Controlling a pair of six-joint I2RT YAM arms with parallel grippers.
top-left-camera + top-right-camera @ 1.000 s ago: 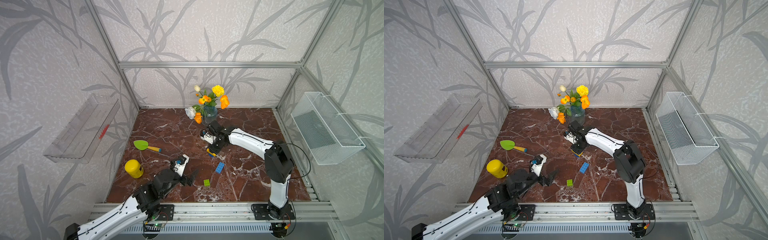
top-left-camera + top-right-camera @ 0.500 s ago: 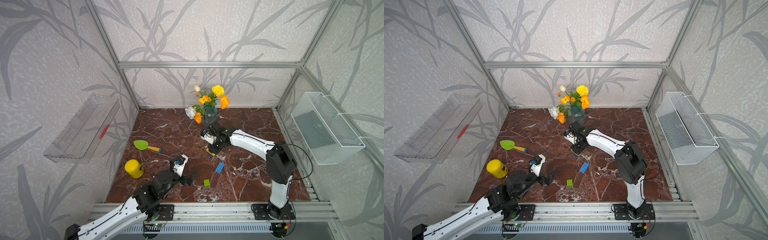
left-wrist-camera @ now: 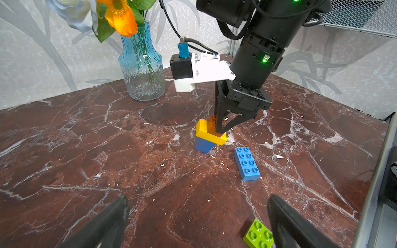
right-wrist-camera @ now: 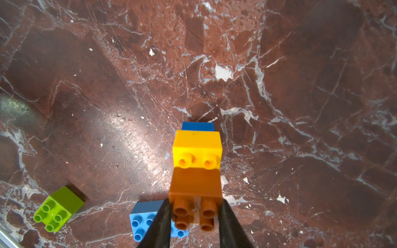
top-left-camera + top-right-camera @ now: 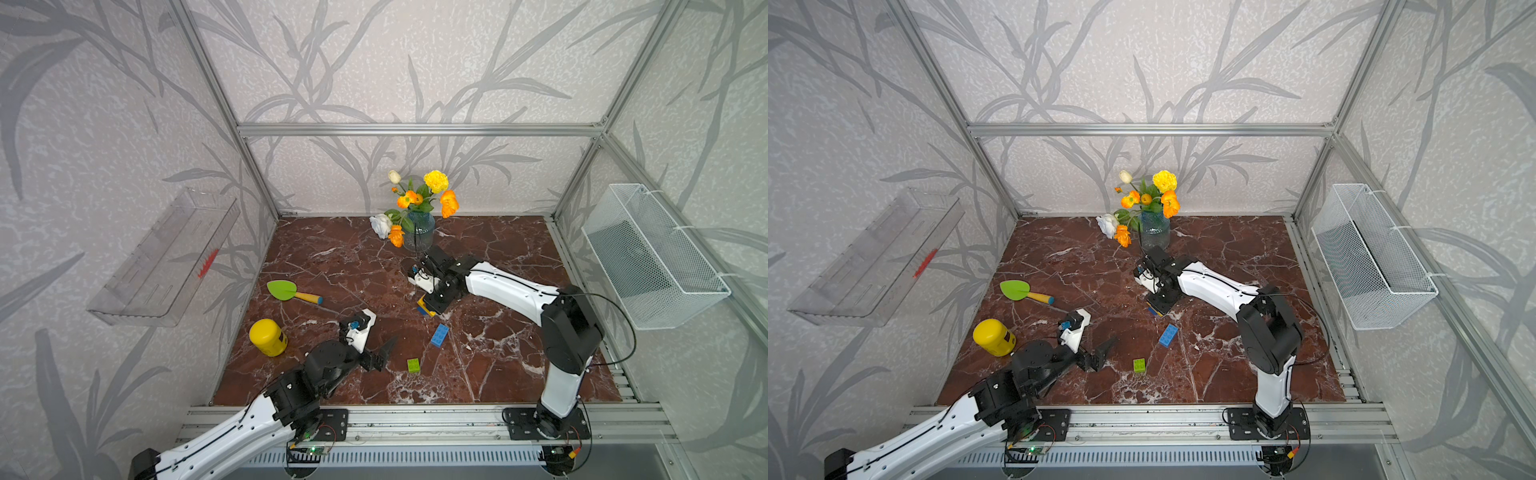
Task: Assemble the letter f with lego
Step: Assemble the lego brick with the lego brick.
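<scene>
At seven o'clock on the marble table, the left claw hovers low with its jaws spread wide and nothing between them. Just right of it, at six o'clock, the lime green brick lies alone, studs up, near that claw but untouched. Further right, a little toward five o'clock from the table's middle, the long blue brick lies flat and free, studs up.

Close to the middle stands the part-built letter: the short blue brick on the marble, the long yellow brick on top of it, and the orange brick over one end of the yellow. The right claw reaches down from above, jaws narrow and pinched on the orange brick's two flat sides, with its studs showing between the fingers. Whether the orange brick is pressed fully home I cannot tell.

These bricks look light, rigid and smooth-walled, so they would likely slip in a loose pinch. The best hold is probably across opposite flat sides, low enough to leave the studs clear. The small stack may tip if pushed off-centre.
</scene>
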